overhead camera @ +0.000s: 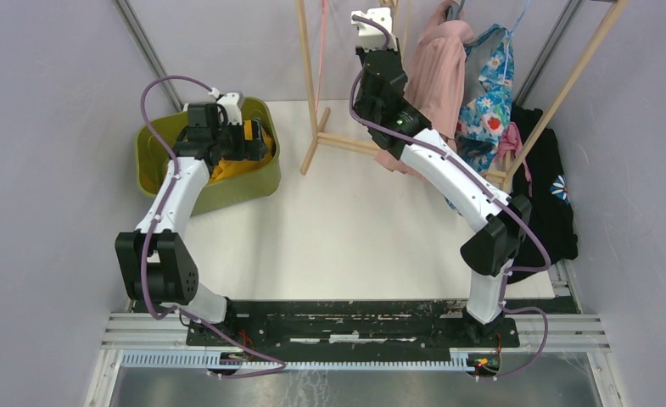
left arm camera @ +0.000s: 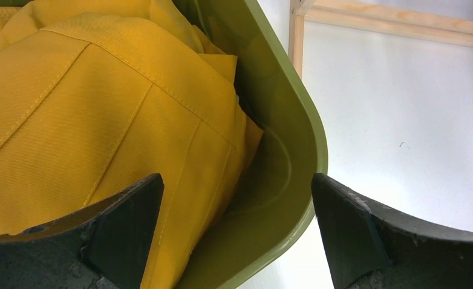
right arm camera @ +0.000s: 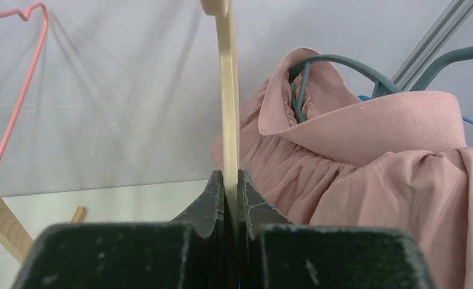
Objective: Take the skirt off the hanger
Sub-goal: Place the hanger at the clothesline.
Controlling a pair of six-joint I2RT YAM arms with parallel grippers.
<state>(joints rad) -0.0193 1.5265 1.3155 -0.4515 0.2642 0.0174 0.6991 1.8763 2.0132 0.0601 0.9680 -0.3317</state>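
Note:
The yellow skirt [overhead camera: 237, 166] lies bunched in the olive-green bin [overhead camera: 253, 191] at the back left. In the left wrist view the skirt [left arm camera: 101, 120] fills the bin [left arm camera: 288, 156]. My left gripper [overhead camera: 257, 140] hangs open and empty over the bin's right rim, with the rim between its fingers [left arm camera: 237, 186]. My right gripper [overhead camera: 382, 19] is raised at the clothes rack and shut on a thin pale wooden hanger [right arm camera: 228, 108], which runs straight up from its closed tips [right arm camera: 231, 180]. No cloth shows on that hanger.
A wooden rack [overhead camera: 312, 76] stands at the back. It holds a pink garment [right arm camera: 354, 162] on a teal hanger [right arm camera: 324, 60] and a floral garment [overhead camera: 490, 102]; a black one [overhead camera: 550, 195] lies on the table at the right. A bare pink wire hanger [right arm camera: 17, 108] hangs to the left.

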